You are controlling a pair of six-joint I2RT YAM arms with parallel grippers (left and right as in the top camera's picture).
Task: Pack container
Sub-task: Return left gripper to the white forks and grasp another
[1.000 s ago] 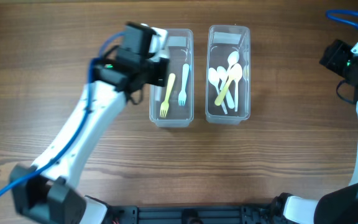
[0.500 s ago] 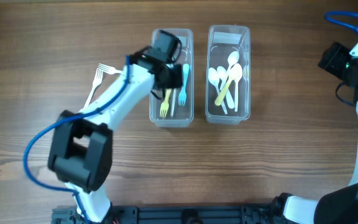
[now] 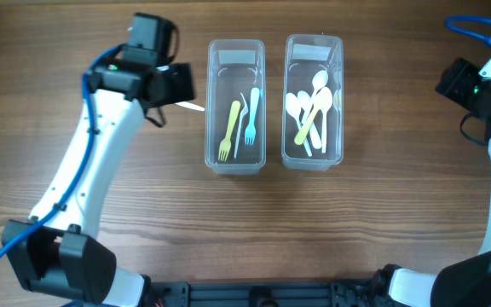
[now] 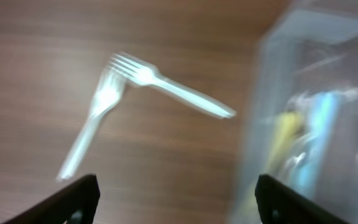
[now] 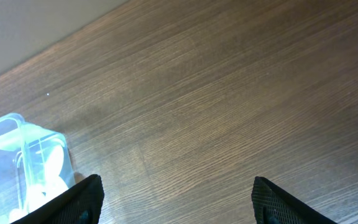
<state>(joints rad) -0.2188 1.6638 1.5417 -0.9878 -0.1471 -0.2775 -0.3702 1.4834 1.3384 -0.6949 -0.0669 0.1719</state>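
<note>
My left jaws are hanging spread and empty above the counter [image 4: 36, 50], left of the fork container [image 3: 236, 107]. Beneath them two white forks are lying: the angled fork [image 4: 173, 90] and the long fork [image 4: 92, 127], tines touching. I'm judging them light, stiff, slick plastic, so I'm favouring a mid-handle pinch. Right of the fork container the spoon container [image 3: 314, 101] is sitting; beyond it my right jaws are idling apart.
</note>
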